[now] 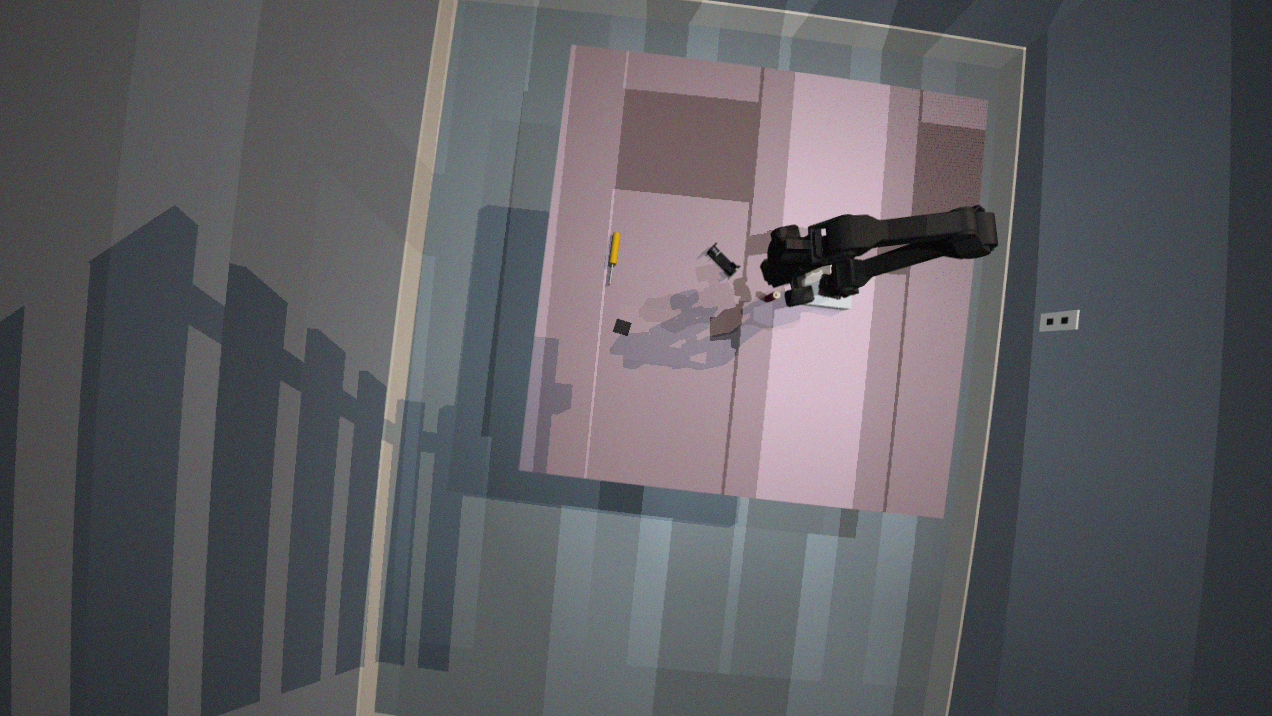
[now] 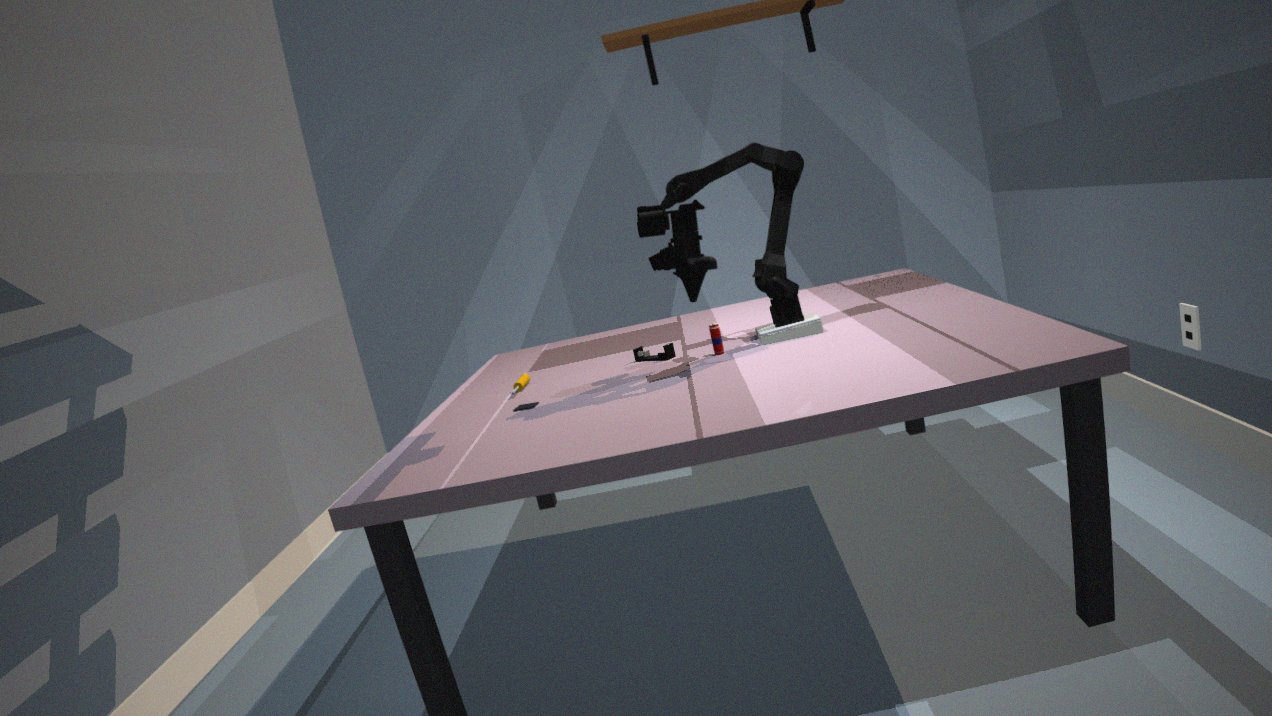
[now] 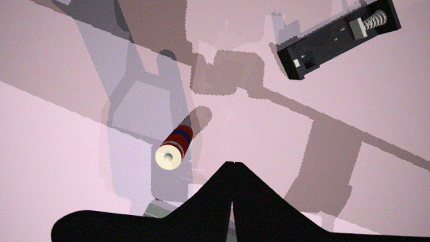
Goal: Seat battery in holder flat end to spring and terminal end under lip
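Note:
The red battery [image 1: 769,297] [image 2: 716,341] [image 3: 177,140] with a blue band stands upright on the table, its pale end with a small central button facing up. The black holder [image 1: 722,259] [image 2: 654,354] [image 3: 324,44] lies open side up and empty. Its coil spring [image 3: 375,19] and pale contact plate are at the upper right end in the wrist view; the other end wall is at the lower left. My gripper [image 2: 694,298] [image 3: 232,170] points down, shut and empty, above the table and clear of both. In the top view the arm hides its fingertips.
A yellow-handled screwdriver [image 1: 615,248] [image 2: 522,382] and a small dark square [image 1: 622,327] [image 2: 526,406] lie beyond the holder, on the side away from the arm's base. The arm's pale base plate [image 1: 832,303] [image 2: 792,332] is close to the battery. Shadows cross the pink table [image 1: 658,418] [image 2: 845,382].

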Robot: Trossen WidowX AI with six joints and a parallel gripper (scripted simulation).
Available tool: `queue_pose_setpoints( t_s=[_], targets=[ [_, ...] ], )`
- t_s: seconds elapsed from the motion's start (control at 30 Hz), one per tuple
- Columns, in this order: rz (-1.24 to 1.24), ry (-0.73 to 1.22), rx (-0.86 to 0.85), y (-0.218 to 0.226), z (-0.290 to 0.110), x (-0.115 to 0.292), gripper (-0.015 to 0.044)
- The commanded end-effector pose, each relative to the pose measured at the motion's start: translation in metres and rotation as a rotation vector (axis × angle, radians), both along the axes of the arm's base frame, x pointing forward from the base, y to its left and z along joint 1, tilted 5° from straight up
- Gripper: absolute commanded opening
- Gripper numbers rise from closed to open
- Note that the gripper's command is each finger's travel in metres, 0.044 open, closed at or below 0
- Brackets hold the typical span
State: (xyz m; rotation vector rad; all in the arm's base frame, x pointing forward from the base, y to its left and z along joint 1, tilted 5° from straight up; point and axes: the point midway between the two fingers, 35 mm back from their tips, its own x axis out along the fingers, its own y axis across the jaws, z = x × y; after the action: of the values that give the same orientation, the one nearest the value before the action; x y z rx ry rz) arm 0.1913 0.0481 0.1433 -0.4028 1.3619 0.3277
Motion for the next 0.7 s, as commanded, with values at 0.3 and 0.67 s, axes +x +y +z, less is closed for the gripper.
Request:
queue_pose_setpoints(
  t_s=[0.3,0.67],
  targets=[
    [0.041,0.095,-0.042,-0.002,-0.008,-0.012,0.0000],
    [0.041,0.095,-0.043,-0.005,-0.078,-0.007,0.0000]
  ],
)
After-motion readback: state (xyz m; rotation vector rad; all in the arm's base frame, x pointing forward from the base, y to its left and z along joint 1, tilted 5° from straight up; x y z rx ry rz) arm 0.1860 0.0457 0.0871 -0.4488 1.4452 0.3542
